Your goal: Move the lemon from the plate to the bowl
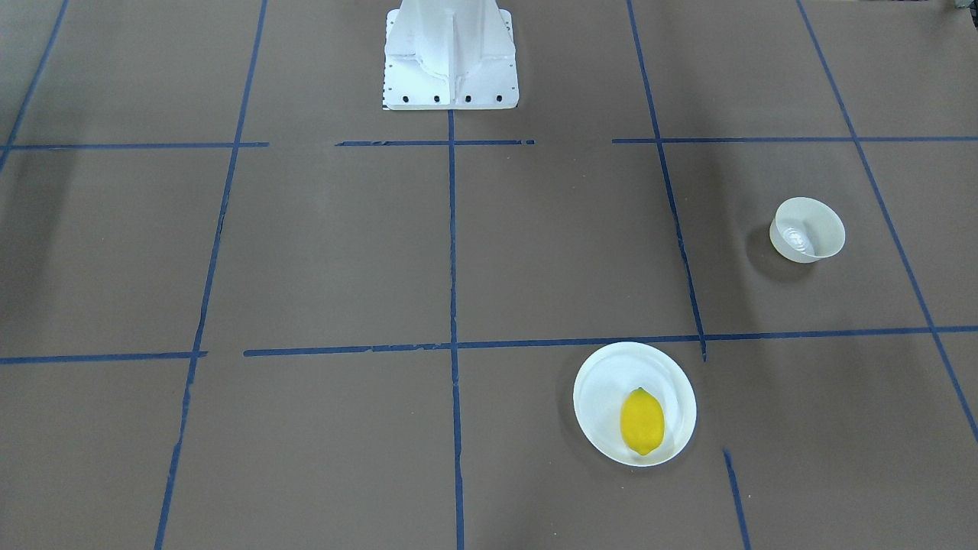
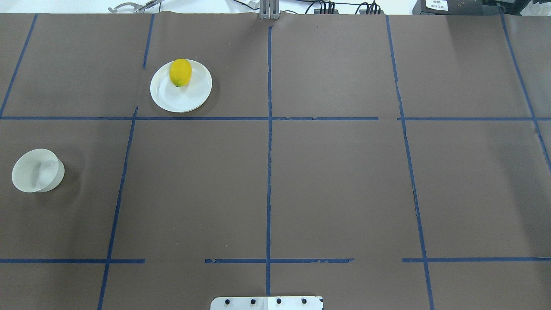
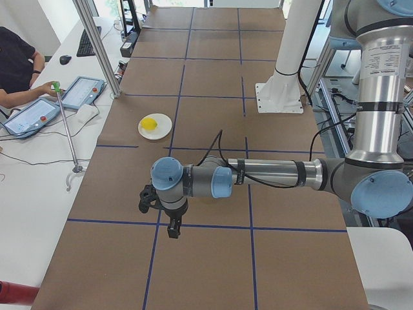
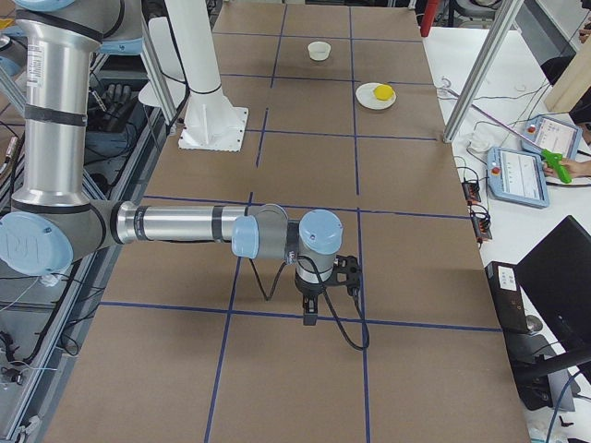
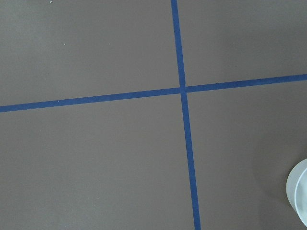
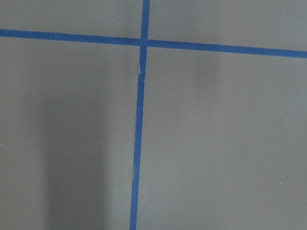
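The yellow lemon (image 2: 180,72) lies on the far part of the flat white plate (image 2: 189,97), on the left half of the table; both also show in the front view, lemon (image 1: 642,422) and plate (image 1: 600,389). The cream bowl (image 2: 38,170) stands upright at the table's left edge, nearer the robot; its rim shows in the left wrist view (image 5: 300,191). My left gripper (image 3: 173,227) points down over the table near the bowl's side. My right gripper (image 4: 309,312) points down over the right half. I cannot tell whether either is open or shut.
The brown table cover carries a grid of blue tape lines (image 2: 269,129). The robot's white base (image 1: 449,57) stands at the table's near middle edge. An operator with tablets (image 3: 39,106) sits past the far edge, beside metal frame posts (image 3: 97,45).
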`<state>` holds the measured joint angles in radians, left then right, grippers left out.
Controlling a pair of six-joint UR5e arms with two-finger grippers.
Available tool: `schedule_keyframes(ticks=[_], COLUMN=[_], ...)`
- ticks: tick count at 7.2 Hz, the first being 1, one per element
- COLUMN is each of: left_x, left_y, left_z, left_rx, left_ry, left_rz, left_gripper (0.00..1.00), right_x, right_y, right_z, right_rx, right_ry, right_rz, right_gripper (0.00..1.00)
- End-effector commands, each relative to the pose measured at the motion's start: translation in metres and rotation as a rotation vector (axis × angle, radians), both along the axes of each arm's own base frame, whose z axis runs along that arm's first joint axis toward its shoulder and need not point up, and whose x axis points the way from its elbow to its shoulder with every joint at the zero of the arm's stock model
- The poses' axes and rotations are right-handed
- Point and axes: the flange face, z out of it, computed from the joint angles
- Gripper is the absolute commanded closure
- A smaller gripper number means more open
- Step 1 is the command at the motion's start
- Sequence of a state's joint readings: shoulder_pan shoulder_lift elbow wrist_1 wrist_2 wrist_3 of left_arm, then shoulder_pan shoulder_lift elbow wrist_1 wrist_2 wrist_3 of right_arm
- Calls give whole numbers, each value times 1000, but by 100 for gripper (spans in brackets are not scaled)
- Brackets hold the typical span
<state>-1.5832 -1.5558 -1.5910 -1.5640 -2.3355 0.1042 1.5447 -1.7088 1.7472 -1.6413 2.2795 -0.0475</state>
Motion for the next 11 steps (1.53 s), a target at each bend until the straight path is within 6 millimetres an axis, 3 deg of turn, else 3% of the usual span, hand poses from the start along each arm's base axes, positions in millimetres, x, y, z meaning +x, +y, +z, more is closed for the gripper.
schedule_keyframes(ticks=[1,3,4,5,7,8,9,10,11], left_x=[0,7,25,77,200,269,305,330,378], left_y=[-2,-20,-40,-60,-109,-120,-130,-160,-178], left_z=[0,-28,-58,-83,-201,-254,-289,-319,-342], left_rx=[0,55,107,153,220,187,160,131,90], left_ry=[4,2,5,14,54,86,102,96,82], left_rz=[0,10,41,132,185,178,147,106,97], left_gripper=[0,0,0,0,0,0,0,0,0], right_x=[0,0,0,0,0,0,0,0,0], right_y=[0,0,0,0,0,0,0,0,0], right_z=[0,0,0,0,0,0,0,0,0], right_rx=[0,0,0,0,0,0,0,0,0], right_ry=[0,0,0,0,0,0,0,0,-2], right_rz=[0,0,0,0,0,0,0,0,0], right_gripper=[0,0,0,0,0,0,0,0,0])
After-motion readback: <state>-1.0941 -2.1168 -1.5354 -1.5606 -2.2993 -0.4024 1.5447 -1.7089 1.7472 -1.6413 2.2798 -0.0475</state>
